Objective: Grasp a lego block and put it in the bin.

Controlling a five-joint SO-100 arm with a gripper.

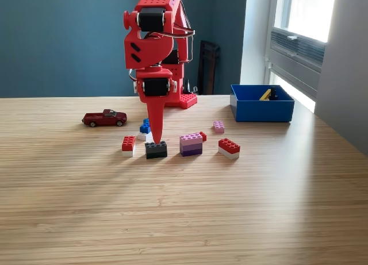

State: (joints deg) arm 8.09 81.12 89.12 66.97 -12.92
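- Nearest the camera, the wooden table point(184, 219) is bare planks up to a loose row of bricks.
- In that row, from the exterior view's left: a red-and-white brick point(128, 143), a black brick point(156, 149), a purple-and-pink brick point(191, 144) and another red-and-white brick point(229, 148).
- The red arm's gripper point(156, 137) points straight down, its tip right at the black brick's back edge; seen edge-on, I cannot tell whether it is released or clenched.
- Just behind sit a blue brick point(145, 127), partly hidden by the gripper, and a small pink brick point(218, 126).
- A dark red toy car point(104, 118) stands further to the exterior view's left.
- Farthest back on the exterior view's right, well apart from the bricks, is the blue bin point(262, 109), with a yellow piece point(265, 95) inside.
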